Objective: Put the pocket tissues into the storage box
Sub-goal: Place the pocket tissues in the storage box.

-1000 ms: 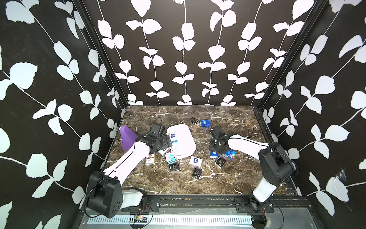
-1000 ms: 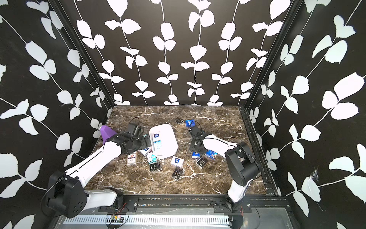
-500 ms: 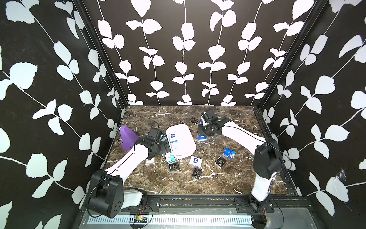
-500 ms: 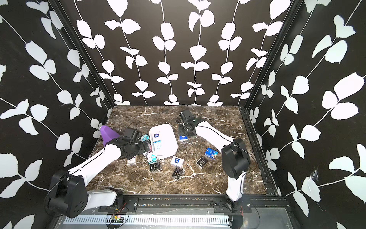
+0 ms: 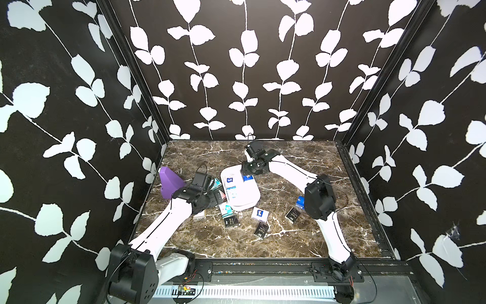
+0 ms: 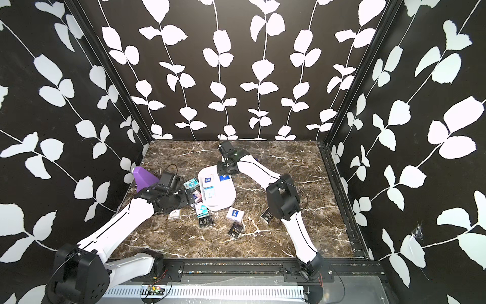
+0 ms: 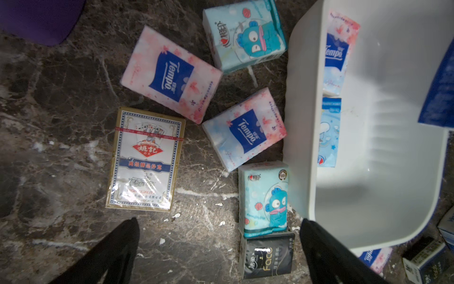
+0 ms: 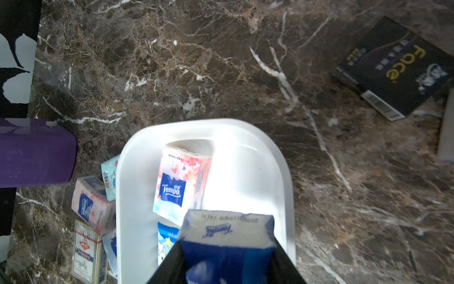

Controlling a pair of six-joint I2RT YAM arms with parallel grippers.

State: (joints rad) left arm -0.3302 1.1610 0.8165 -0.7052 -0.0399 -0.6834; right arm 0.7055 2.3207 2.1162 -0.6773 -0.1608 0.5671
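While spread wide and empty above loose pocket tissues [image 7: 245, 132] toward the tabletop's [image 5: 289, 244] left edge, hold left gripper [image 7: 218, 222] clear of the storage box [image 5: 248, 193]; farther back, with right gripper [image 8: 227, 248] clamped on a blue pack [image 8: 228, 227] over the box's far end, lower below the rim before releasing.

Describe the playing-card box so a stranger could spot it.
Find the white storage box on the marble table, then the packs lying outside its wall on the purple wedge's side. The card box lies flat at their outer edge, beside a pink Tempo pack. Alone there, it is a carton with gold border, red seal strip and red diamond emblem.
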